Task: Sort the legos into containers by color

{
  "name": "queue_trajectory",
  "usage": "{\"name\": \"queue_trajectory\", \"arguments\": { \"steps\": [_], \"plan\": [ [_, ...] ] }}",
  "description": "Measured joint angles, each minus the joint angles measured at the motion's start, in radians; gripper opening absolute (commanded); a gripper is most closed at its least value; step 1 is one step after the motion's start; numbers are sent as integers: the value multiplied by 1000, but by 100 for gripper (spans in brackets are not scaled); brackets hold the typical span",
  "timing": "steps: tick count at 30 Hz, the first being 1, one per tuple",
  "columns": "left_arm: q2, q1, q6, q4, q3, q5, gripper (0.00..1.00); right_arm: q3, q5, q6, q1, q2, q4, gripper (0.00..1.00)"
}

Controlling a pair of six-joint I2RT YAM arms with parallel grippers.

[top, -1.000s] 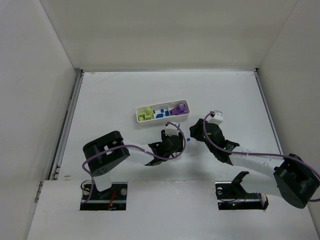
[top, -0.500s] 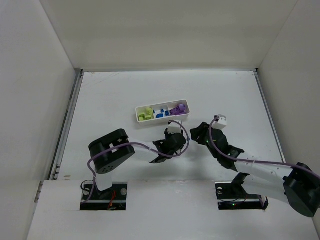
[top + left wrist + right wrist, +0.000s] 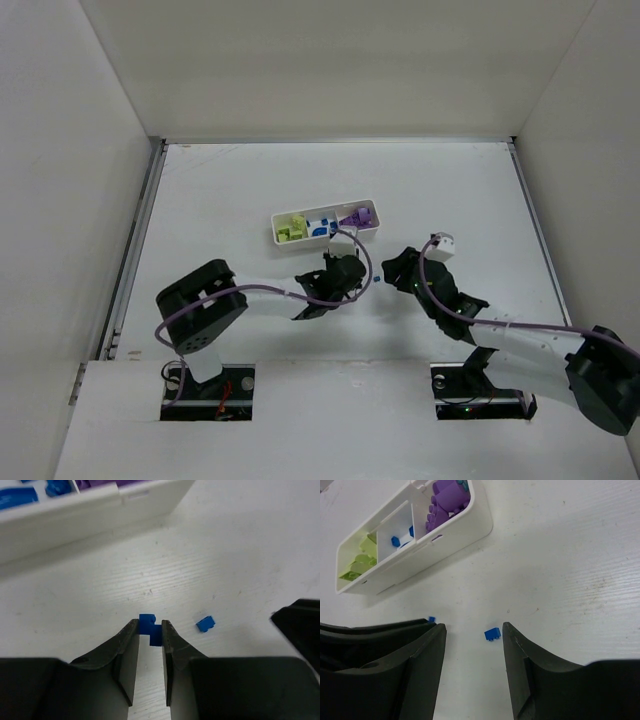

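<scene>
My left gripper (image 3: 150,626) is shut on a small blue lego (image 3: 146,622) pinched at its fingertips, low over the table, just short of the white three-compartment tray (image 3: 75,515). In the top view the left gripper (image 3: 356,275) sits below the tray (image 3: 300,247). A second loose blue lego (image 3: 205,623) lies on the table to its right, and it also shows in the top view (image 3: 375,281). My right gripper (image 3: 474,627) is open, and that loose blue lego (image 3: 492,634) lies just ahead of its tips. The tray (image 3: 445,535) holds lime, blue and purple legos in separate compartments.
The left gripper's black fingers (image 3: 370,630) lie close beside the right gripper's left finger. The right gripper's body (image 3: 300,625) shows at the right edge of the left wrist view. White walls enclose the table on three sides.
My left gripper has shifted slightly up and toward the tray with the blue lego in it. My right gripper has drawn back a little toward the near edge.
</scene>
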Motion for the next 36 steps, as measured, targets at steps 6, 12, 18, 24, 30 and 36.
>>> {"name": "queue_trajectory", "arguments": {
  "steps": [6,12,18,24,30,36],
  "plan": [
    [-167,77,19,-6,0,14,18,0,0,9,0,20,0,55],
    [-225,230,65,-14,11,27,20,0,0,11,0,68,2,55],
    [-140,364,99,-25,90,72,23,2,10,11,16,108,0,55],
    [-24,393,128,-37,139,101,36,4,30,11,30,108,-10,55],
    [2,393,141,-47,144,106,48,56,61,7,38,167,-72,55],
    [-122,387,137,-42,69,101,50,145,75,-28,76,299,-108,46]
  ]
}}
